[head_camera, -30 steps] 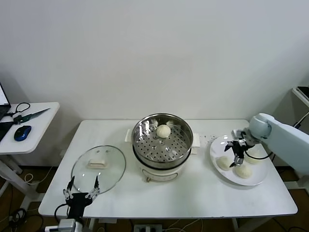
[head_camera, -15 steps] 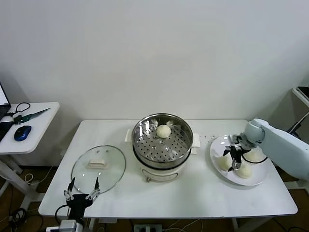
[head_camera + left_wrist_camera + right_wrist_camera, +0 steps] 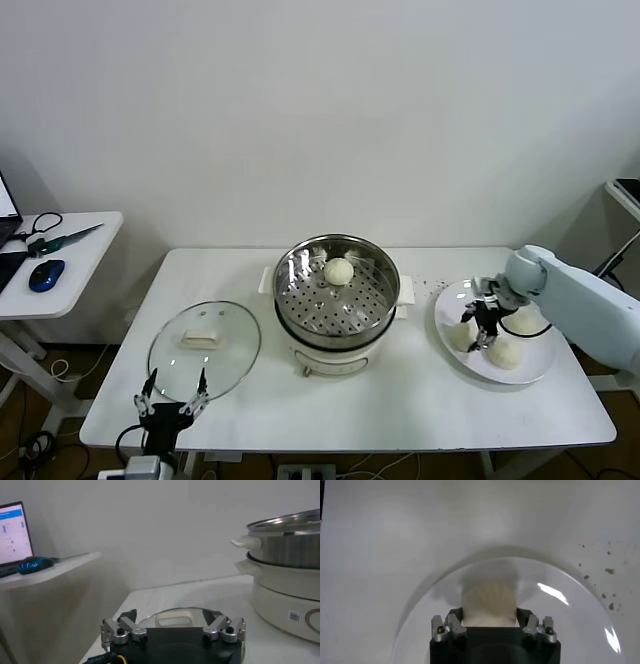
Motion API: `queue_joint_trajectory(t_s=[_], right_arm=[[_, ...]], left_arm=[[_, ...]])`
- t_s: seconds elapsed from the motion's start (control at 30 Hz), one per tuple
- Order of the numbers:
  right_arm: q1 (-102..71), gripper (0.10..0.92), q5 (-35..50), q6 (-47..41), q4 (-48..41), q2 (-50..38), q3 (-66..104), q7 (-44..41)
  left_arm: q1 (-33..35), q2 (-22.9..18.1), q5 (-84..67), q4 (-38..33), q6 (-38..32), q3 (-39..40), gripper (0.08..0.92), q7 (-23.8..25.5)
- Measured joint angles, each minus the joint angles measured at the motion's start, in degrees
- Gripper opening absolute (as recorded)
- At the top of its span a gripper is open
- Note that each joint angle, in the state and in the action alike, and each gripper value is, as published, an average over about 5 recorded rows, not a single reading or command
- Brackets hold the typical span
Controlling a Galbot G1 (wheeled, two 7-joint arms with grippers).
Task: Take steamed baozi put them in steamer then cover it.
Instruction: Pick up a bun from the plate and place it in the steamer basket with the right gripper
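The steamer [image 3: 320, 305] stands at mid-table with one baozi [image 3: 339, 270] on its perforated tray. My right gripper [image 3: 480, 328] is down on the white plate [image 3: 541, 364], shut on a baozi [image 3: 461, 336] at the plate's left side. In the right wrist view the fingers press both flanks of that baozi [image 3: 489, 602], which still rests on the plate [image 3: 570, 610]. Two more baozi [image 3: 504, 353] [image 3: 526, 322] lie beside it. The glass cover [image 3: 232, 356] lies flat left of the steamer. My left gripper [image 3: 172, 386] waits open at the front edge, just short of the cover [image 3: 150, 622].
A side table [image 3: 70, 255] with a blue mouse [image 3: 46, 274] stands to the left. Small dark crumbs [image 3: 435, 286] lie between steamer and plate. The steamer's white base [image 3: 285, 587] rises to one side of the left wrist view.
My right gripper has come down to the plate and settled around the left baozi, closing on it. The left arm has not moved.
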Motion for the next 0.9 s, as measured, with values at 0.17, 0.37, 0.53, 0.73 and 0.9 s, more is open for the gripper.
queue_joint_trajectory(t_s=[0.17, 0.37, 0.53, 0.73, 0.9], right_arm=[[5.3, 0.696, 3.7, -0.6, 0.7, -0.4, -3.1, -0.5], [16.3, 0.696, 11.9, -2.2, 2.1, 0.8, -10.7, -0.8], [25.9, 0.696, 19.9, -4.2, 3.5, 3.4, -17.9, -0.5], [33.9, 0.696, 29.3, -6.7, 4.9, 8.4, -24.2, 0.8], [36.9, 0.696, 35.1, -8.4, 5.3, 13.9, -27.6, 2.0]], left_arm=[[0.1, 0.1, 0.0, -0.3, 0.0, 0.1, 0.823, 0.0], [0.3, 0.1, 0.0, -0.9, 0.1, 0.6, 0.823, -0.2], [0.6, 0.2, 0.1, -1.3, 0.2, 1.2, 0.823, -0.4], [0.9, 0.0, 0.4, -1.9, 0.3, 2.0, 0.823, -0.4], [0.8, -0.5, 0.7, -2.0, 0.2, 2.7, 0.823, -0.4]])
